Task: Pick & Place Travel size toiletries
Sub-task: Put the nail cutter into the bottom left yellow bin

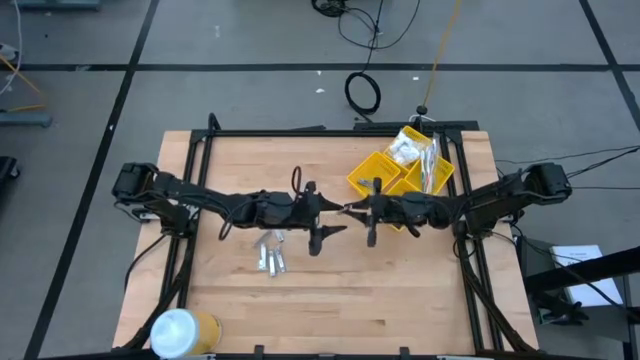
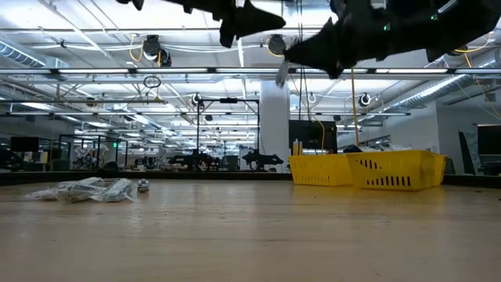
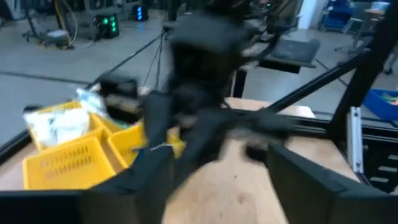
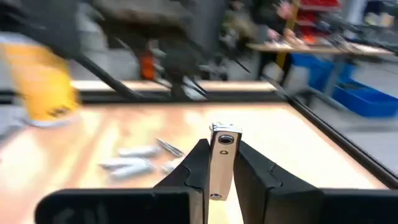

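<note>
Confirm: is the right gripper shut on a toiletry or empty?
Shut on one. In the right wrist view, the right gripper pinches a small silvery nail clipper upright between its fingers, above the table.

No text, label, brand or number can be read on anything here.

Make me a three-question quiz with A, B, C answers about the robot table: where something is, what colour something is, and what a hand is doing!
1. Where does the pile of toiletries lie?
A. on the bare table, below the left arm
B. in the bin
C. on the floor

2. What colour is the compartmented bin?
A. blue
B. yellow
C. red

3. What is the right hand doing?
A. hanging open, empty
B. resting on the table
C. clamping a small silvery nail clipper

Answers: 1 A, the high view shows the pile on the wood. 2 B, its walls are yellow. 3 C, the right wrist view shows the nail clipper pinched between the fingers.
</note>
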Tool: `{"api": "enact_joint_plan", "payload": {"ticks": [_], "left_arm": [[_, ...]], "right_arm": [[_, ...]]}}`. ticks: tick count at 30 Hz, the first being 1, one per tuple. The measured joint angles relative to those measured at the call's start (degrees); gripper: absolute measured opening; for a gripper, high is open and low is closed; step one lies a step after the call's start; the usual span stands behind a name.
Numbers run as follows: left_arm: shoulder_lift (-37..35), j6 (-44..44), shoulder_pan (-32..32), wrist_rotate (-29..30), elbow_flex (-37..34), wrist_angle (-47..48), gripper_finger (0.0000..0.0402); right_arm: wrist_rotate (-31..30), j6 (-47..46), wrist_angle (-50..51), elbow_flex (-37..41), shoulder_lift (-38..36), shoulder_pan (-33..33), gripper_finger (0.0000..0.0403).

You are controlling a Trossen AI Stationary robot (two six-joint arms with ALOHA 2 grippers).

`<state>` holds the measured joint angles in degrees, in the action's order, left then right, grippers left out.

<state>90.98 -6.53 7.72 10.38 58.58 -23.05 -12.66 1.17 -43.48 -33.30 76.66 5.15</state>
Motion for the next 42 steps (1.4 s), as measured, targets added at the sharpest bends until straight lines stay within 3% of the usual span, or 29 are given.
{"api": "enact_joint_plan", "payload": {"ticks": [4,8,12,15,21,33,39,42], "left_arm": [[-1.4,0.3,0.3,2.8,0.2,2.6,0.0314],[-4.7,-2.4,0.4,14.8,0.2,16.5,0.0347],[-5.3,-12.4,-0.1,25.7,0.2,33.8,0.0355],[-4.9,-21.4,-1.0,28.5,0.2,43.8,0.0355],[-3.9,-33.6,-1.9,28.6,0.1,56.3,0.0356],[-3.9,-36.3,-1.9,27.9,0.1,59.7,0.0356],[-3.9,-39.8,-1.4,18.5,0.1,63.6,0.0356],[-3.9,-44.6,0.0,17.2,0.1,68.6,0.0356]], "right_arm": [[-6.3,0.0,6.9,0.0,-1.5,-1.9,0.0035],[-11.2,-1.7,18.0,0.0,-4.5,-7.1,0.0035],[-9.5,-5.6,26.4,0.0,-5.1,-14.8,0.0035],[-4.6,-7.1,28.1,0.0,-3.5,-20.4,0.0035],[1.7,-9.9,29.5,0.0,-1.5,-25.9,0.0042],[2.4,-11.0,30.2,0.0,-1.5,-26.1,0.0194],[6.3,-11.1,30.0,0.0,-2.1,-26.1,0.0226],[9.1,-11.9,28.4,0.0,-3.7,-25.9,0.0230]]}}
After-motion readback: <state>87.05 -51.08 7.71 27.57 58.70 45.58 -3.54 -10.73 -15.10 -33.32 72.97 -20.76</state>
